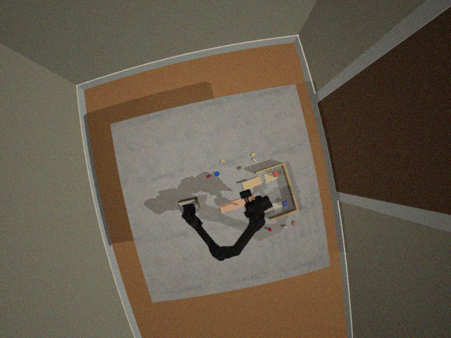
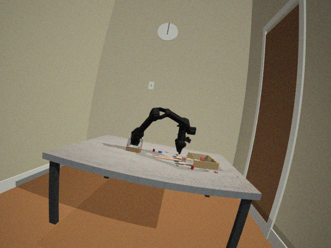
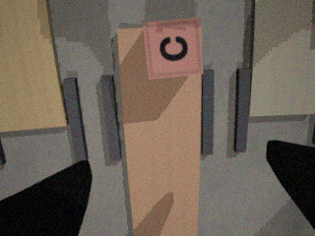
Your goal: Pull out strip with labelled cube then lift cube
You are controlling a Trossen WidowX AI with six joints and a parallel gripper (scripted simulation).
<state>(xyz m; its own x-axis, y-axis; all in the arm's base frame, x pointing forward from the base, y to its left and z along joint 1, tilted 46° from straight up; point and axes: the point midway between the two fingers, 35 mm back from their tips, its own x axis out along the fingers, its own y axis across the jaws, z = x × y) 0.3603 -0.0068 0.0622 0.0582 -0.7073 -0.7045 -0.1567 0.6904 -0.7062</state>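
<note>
The salmon strip [image 1: 231, 206] [image 2: 165, 157] [image 3: 162, 172] lies flat between dark rails. The pink cube marked C [image 2: 184, 158] [image 3: 173, 48] sits on its far end, at the right corner in the wrist view. The arm hides the cube in the top view. My gripper [image 2: 179, 152] [image 3: 180, 160] is open and empty above the salmon strip, on the near side of the cube, with one finger to each side of the strip. A yellow strip [image 1: 251, 182] [image 3: 25, 69] lies to the left in the wrist view, a pale strip [image 3: 283, 64] to the right.
The wooden-walled frame [image 1: 291, 189] [image 2: 206, 164] stands beyond the cube. A red cube [image 1: 275, 173] [image 2: 202, 158] and a blue cube [image 1: 285, 203] are inside it. Dark rails [image 3: 74, 118] [image 3: 242, 110] flank the salmon strip. A red cylinder [image 1: 270, 229] [image 2: 192, 167] and a blue piece [image 1: 216, 173] [image 2: 160, 151] lie outside.
</note>
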